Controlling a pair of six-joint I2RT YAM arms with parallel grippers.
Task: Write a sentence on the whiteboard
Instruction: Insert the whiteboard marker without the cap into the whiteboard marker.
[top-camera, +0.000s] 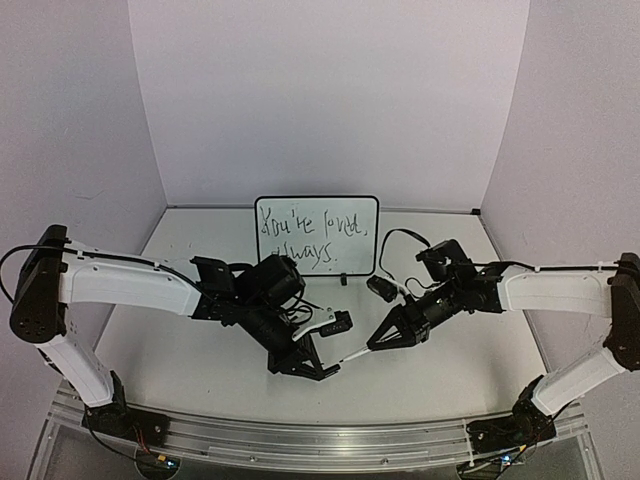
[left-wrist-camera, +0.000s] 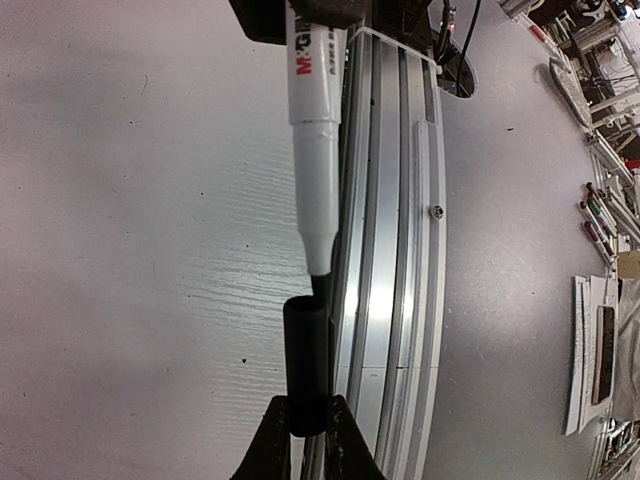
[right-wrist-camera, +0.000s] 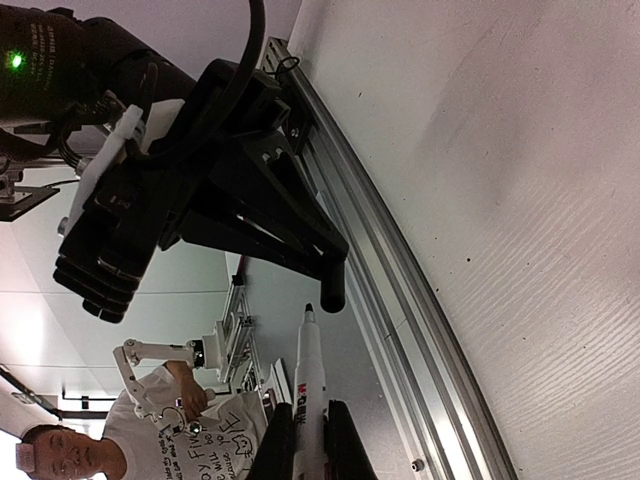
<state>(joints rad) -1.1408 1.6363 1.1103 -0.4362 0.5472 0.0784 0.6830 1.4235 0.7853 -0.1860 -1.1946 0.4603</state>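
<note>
From above, the whiteboard (top-camera: 316, 235) stands upright at the far side of the table (top-camera: 200, 380), well apart from the aluminium rail (top-camera: 320, 437) that runs along the near edge. The sentence (top-camera: 308, 240) on it, two dark handwritten lines, reads "You're loved, always." Between board and rail the two arms meet. The left gripper (top-camera: 322, 372) and the right gripper (top-camera: 376, 343) point at each other, with a white marker (top-camera: 352, 356) bridging the gap. A black cable (top-camera: 400, 240) loops behind the right wrist, on the board's side of the rail.

In the left wrist view, the left gripper (left-wrist-camera: 305, 432) is closed narrowly on a black marker cap (left-wrist-camera: 305, 360), which lies along the rail (left-wrist-camera: 390, 250). The marker (left-wrist-camera: 315, 130), with red lettering on its barrel, comes down from the top with its dark tip at the cap's mouth (whether it has entered cannot be told).

In the right wrist view, the right gripper (right-wrist-camera: 308, 440) is clamped on the marker (right-wrist-camera: 310, 385). The tip points up, just beside the cap (right-wrist-camera: 333, 292) held by the left gripper (right-wrist-camera: 330, 262), and both hang close over the rail (right-wrist-camera: 400, 330). Beyond the rail, a person (right-wrist-camera: 150, 440) in a white printed shirt shows at the lower left.
</note>
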